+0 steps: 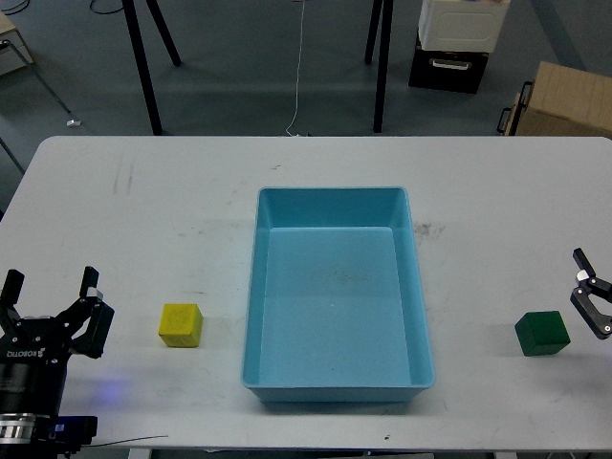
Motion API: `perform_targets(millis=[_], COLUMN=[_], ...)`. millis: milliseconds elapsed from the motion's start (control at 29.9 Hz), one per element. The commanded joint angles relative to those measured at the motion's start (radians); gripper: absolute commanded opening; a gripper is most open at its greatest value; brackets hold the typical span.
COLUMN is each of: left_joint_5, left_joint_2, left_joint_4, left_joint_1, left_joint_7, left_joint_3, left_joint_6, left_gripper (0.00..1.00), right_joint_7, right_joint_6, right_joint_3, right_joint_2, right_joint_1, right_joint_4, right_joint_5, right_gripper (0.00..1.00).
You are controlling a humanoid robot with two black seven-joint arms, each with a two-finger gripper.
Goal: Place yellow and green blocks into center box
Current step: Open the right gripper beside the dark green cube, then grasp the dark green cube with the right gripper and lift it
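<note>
Nearest you, at the bottom-left corner of the head view, sits the left tool [50, 298], its two black fingers spread apart with nothing between them. Just right of it on the white table [143, 220] lies the yellow block [181, 324], flat on the surface and apart from the fingers. You will see the light-blue tray [258, 287] at the middle of the table, long side running away from you, nothing inside it; the yellow block lies near its left wall, not touching.

On the right side, the green block [542, 334] rests on the table, well apart from the tray's right wall. Just beside it at the frame edge is the right tool [593, 304]; only part of it shows, and you cannot tell whether its fingers are spread or closed. It is not touching the block.

Farther back, past the table's far edge, note black stand legs [143, 67] on the grey floor, a black-and-white crate [457, 43], and a brown cardboard box [564, 100] at the right.
</note>
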Motion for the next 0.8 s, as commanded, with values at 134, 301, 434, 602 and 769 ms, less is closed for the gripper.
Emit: perform_targets(millis=[134, 301, 434, 602, 769], left_joint_5=[0.0, 0.002, 0.002, 0.009, 0.015], left_joint_2=[-0.001, -0.002, -0.001, -0.005, -0.008], left_joint_4=[0.005, 0.009, 0.012, 0.022, 0.022], left_joint_1=[-0.029, -0.045, -0.052, -0.059, -0.059], left_joint_7=[-0.002, -0.002, -0.002, -0.002, -0.002], left_joint_3=[0.003, 0.003, 0.004, 0.004, 0.004], left_joint_6=[0.0, 0.0, 0.0, 0.0, 0.0], left_gripper=[1.0, 1.0, 1.0, 1.0, 1.0], right_joint_7=[-0.009, -0.182, -0.281, -0.33, -0.365], right_joint_6=[-0.098, -0.102, -0.127, -0.13, -0.084], right_joint_3=[-0.19, -0.561, -0.95, -1.46, -1.821], right_joint_2=[-0.398, -0.559, -0.576, -0.506, -0.388], right_joint_1=[0.305, 0.733, 1.164, 1.63, 1.904], right_joint_4=[-0.077, -0.123, -0.121, -0.123, -0.11], right_joint_5=[-0.126, -0.255, -0.385, -0.568, -0.795], right_gripper=[1.0, 1.0, 1.0, 1.0, 1.0])
